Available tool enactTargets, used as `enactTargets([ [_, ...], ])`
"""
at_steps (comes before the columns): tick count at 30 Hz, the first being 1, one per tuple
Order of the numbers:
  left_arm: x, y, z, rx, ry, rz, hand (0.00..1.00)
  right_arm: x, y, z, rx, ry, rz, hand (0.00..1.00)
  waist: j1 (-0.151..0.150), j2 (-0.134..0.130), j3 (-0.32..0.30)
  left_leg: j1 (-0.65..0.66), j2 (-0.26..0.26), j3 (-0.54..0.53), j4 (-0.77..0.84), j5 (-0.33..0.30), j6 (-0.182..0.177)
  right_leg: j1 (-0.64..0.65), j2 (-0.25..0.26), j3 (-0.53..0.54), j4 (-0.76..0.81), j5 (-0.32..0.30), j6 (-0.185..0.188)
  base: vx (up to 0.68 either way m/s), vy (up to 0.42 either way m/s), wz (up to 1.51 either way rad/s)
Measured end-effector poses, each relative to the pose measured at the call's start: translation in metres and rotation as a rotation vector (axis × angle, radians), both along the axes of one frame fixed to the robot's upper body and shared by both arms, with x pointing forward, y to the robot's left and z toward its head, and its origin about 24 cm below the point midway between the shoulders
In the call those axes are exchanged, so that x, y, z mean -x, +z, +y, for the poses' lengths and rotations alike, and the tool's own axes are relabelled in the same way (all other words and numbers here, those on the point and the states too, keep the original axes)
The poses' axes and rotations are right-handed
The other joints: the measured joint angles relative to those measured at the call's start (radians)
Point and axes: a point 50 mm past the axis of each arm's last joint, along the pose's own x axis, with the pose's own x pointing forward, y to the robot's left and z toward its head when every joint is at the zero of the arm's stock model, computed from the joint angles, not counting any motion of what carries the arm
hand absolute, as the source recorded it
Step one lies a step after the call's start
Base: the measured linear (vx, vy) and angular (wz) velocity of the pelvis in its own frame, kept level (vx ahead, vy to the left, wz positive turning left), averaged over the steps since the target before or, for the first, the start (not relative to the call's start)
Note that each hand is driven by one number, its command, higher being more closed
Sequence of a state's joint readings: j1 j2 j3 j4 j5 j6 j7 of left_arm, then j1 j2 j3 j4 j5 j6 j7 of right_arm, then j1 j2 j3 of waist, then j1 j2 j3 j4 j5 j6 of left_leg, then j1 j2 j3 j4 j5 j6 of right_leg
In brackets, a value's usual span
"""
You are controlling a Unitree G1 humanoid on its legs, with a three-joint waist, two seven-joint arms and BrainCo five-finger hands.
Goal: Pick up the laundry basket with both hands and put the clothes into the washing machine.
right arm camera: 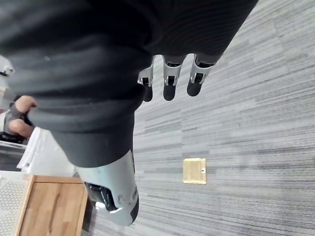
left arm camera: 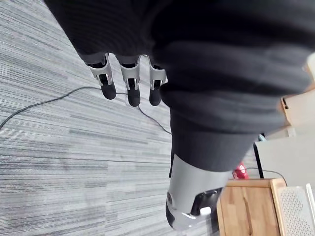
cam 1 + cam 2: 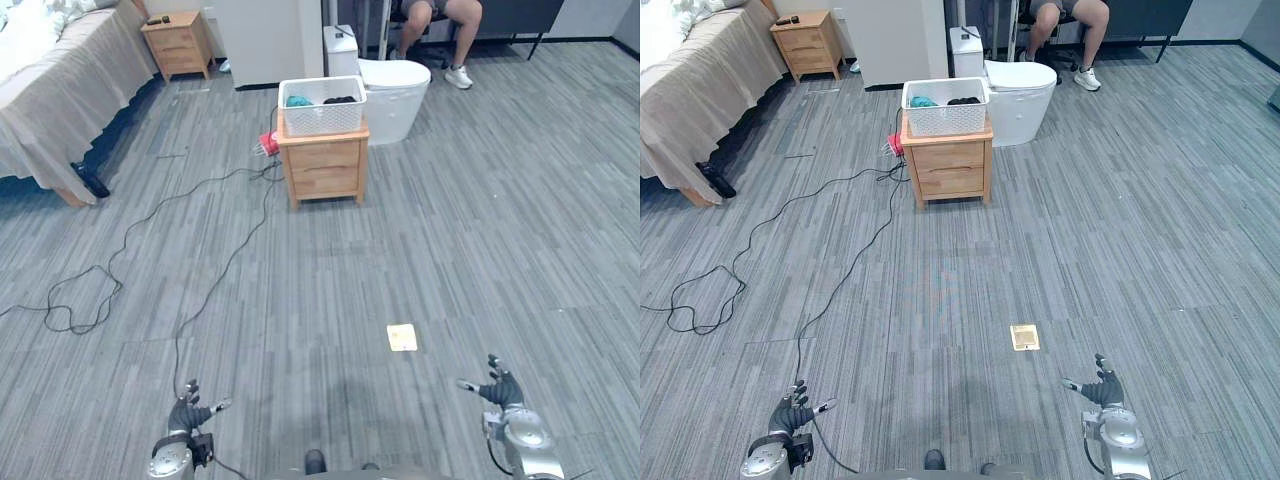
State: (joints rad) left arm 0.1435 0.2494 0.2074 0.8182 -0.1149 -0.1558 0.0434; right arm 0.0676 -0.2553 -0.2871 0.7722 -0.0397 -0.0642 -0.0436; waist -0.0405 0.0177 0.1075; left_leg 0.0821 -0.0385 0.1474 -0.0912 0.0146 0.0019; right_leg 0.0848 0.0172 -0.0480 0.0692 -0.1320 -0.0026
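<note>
A white laundry basket (image 3: 322, 105) with teal and dark clothes in it stands on a low wooden cabinet (image 3: 323, 167) far ahead of me, across the floor. Just behind and to the right of it is a white toilet. My left hand (image 3: 187, 412) hangs low at the near left, fingers relaxed and spread, holding nothing. My right hand (image 3: 498, 388) is at the near right, likewise open and empty. Its fingers (image 1: 169, 81) show straight over the bare floor in the right wrist view, as do the left hand's fingers (image 2: 129, 83) in the left wrist view.
A black cord (image 3: 150, 215) snakes across the floor from the cabinet toward the near left. A bed (image 3: 60, 90) lies at the far left, a wooden nightstand (image 3: 178, 45) behind it. A seated person's legs (image 3: 450, 30) are beyond the toilet. A brass floor plate (image 3: 402, 337) sits ahead-right.
</note>
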Motion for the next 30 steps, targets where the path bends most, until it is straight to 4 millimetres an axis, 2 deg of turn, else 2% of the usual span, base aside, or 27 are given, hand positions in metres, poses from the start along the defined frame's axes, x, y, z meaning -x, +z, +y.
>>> enactTargets([
  [6,0.002,-0.003,-0.001,0.004,0.0,0.031,0.0,0.012,-0.007,-0.007,-0.039,-0.082,0.03,0.0,0.0,0.0,0.0,-0.006,-0.001,-0.006,-0.002,0.0,0.0,-0.003,0.0,-0.007,-0.005,0.002,0.001,0.01,-0.006,0.02],
  [11,0.003,-0.007,-0.01,0.032,0.003,0.036,0.0,0.021,-0.012,-0.009,-0.064,-0.137,0.059,0.0,0.001,0.002,0.001,-0.02,-0.005,-0.013,-0.005,0.006,0.009,-0.009,-0.002,-0.017,-0.015,0.002,0.001,0.0,-0.008,0.04],
  [17,0.0,-0.004,-0.028,0.076,-0.003,-0.018,0.0,0.018,-0.015,-0.002,-0.107,-0.174,0.04,0.0,0.002,0.005,0.011,-0.046,-0.009,-0.029,-0.007,0.008,0.013,-0.027,-0.005,-0.034,-0.02,0.002,0.001,0.01,-0.004,0.08],
  [22,-0.01,0.008,-0.029,0.065,-0.022,-0.092,0.0,0.007,-0.014,0.006,-0.134,-0.172,0.012,0.0,0.012,-0.002,0.035,-0.08,-0.01,-0.029,-0.002,0.005,0.016,-0.06,-0.006,-0.032,-0.021,0.002,0.001,0.04,0.004,0.01],
  [23,-0.014,0.012,-0.029,0.063,-0.029,-0.112,0.0,0.006,-0.014,0.008,-0.137,-0.172,0.008,0.0,0.019,-0.006,0.039,-0.097,-0.01,-0.025,0.02,-0.008,0.031,-0.068,-0.007,-0.031,-0.02,0.002,0.001,0.07,0.011,-0.05],
  [25,-0.021,0.018,-0.029,0.057,-0.037,-0.15,0.0,0.002,-0.012,0.009,-0.135,-0.169,-0.008,0.0,0.03,-0.015,0.053,-0.144,-0.009,-0.011,0.099,-0.055,0.035,-0.08,-0.012,-0.022,-0.019,0.001,0.002,0.08,0.014,-0.13],
  [27,-0.021,0.019,-0.031,0.063,-0.035,-0.158,0.0,-0.002,-0.01,0.008,-0.128,-0.172,-0.019,0.0,0.042,-0.011,0.055,-0.195,-0.003,-0.002,0.189,-0.118,0.041,-0.108,-0.016,-0.007,0.013,-0.017,0.03,0.07,0.028,-0.24],
  [28,-0.023,0.019,-0.034,0.07,-0.036,-0.166,0.0,-0.005,-0.009,0.009,-0.126,-0.167,-0.026,0.0,0.054,-0.001,0.062,-0.22,0.007,0.009,0.246,-0.165,0.047,-0.146,-0.017,-0.003,0.092,-0.05,0.072,0.07,0.055,-0.32],
  [29,-0.026,0.022,-0.037,0.072,-0.043,-0.181,0.0,-0.003,-0.009,0.009,-0.128,-0.167,-0.021,0.0,0.056,0.006,0.072,-0.229,0.014,0.007,0.287,-0.209,0.056,-0.201,-0.019,-0.011,0.225,-0.081,0.096,0.06,0.066,-0.28],
  [30,-0.027,0.023,-0.038,0.071,-0.047,-0.188,0.0,-0.002,-0.01,0.011,-0.131,-0.165,-0.016,0.0,0.057,0.007,0.077,-0.227,0.015,0.004,0.297,-0.226,0.062,-0.24,-0.024,-0.024,0.321,-0.091,0.104,0.09,0.084,-0.02],
])
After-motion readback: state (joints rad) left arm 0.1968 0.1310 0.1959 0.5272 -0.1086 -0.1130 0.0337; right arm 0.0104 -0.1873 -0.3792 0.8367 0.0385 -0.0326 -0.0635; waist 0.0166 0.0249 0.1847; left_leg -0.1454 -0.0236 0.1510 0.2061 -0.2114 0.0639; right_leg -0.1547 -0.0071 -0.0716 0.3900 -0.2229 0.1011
